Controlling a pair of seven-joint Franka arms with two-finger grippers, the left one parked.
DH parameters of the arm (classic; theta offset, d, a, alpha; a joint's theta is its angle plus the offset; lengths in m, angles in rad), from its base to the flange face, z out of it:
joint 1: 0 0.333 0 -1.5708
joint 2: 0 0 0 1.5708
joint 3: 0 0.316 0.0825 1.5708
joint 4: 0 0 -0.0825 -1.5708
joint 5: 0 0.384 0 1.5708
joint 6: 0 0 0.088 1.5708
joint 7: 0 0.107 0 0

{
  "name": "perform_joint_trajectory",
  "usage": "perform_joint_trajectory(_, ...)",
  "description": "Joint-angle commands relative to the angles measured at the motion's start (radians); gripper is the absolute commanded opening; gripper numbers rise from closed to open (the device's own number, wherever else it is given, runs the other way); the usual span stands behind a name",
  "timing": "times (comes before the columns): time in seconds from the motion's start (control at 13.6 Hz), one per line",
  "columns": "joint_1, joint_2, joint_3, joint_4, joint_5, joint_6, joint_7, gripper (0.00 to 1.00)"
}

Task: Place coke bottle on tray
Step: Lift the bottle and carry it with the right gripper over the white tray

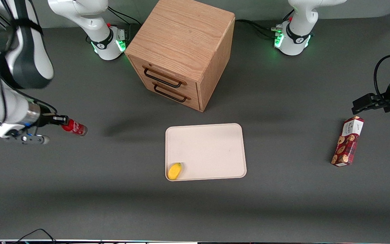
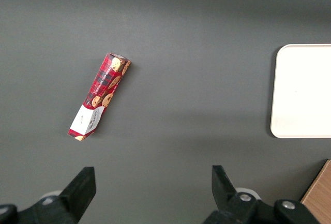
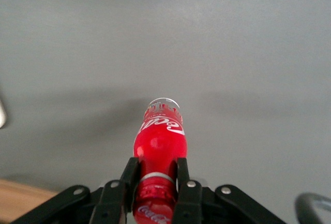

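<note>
A: Where is the gripper (image 1: 60, 120) sitting, and what is it carrying?

B: It is hanging over the table (image 1: 113, 203) toward the working arm's end, with its 2 fingers (image 3: 117, 199) clamping the neck of the coke bottle (image 1: 74, 128) just below the cap. The bottle is hanging roughly upright in the grip, its clear base pointing down toward the table. In the right wrist view the white lettering is showing on the red label (image 3: 161, 126).

A: And the tray (image 1: 212, 149)?

B: It is lying flat near the middle of the table, well apart from the bottle and nearer to the front camera than the wooden drawer cabinet (image 1: 181, 51).

A: Is anything taking up room on it?

B: 1 small yellow object (image 1: 174, 170) is resting in the tray's corner nearest the camera, on the working arm's side, touching the rim. The remaining surface is showing bare cream.

A: What else is lying around?

B: The cabinet is presenting 2 drawers with dark handles (image 1: 164, 78), both looking closed. A red-and-white cookie box (image 1: 347, 141) is lying on the table toward the parked arm's end, well apart from the tray. Only grey tabletop is showing between the bottle and the tray.
</note>
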Motion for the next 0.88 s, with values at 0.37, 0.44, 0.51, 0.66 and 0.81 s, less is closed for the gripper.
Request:
perform_joint_trajectory(0.37,0.104,0.088,0.274,0.29,0.079,-0.152,0.582,0.0)
perform_joint_trajectory(0.44,0.136,0.14,0.303,0.339,0.073,-0.147,0.663,0.0)
perform_joint_trajectory(0.51,0.175,0.2,0.31,0.398,0.052,-0.135,0.733,0.0)
perform_joint_trajectory(0.66,0.264,0.327,0.316,0.494,-0.016,-0.107,0.851,0.0)
perform_joint_trajectory(0.81,0.303,0.41,0.316,0.514,-0.036,-0.011,0.899,0.0)
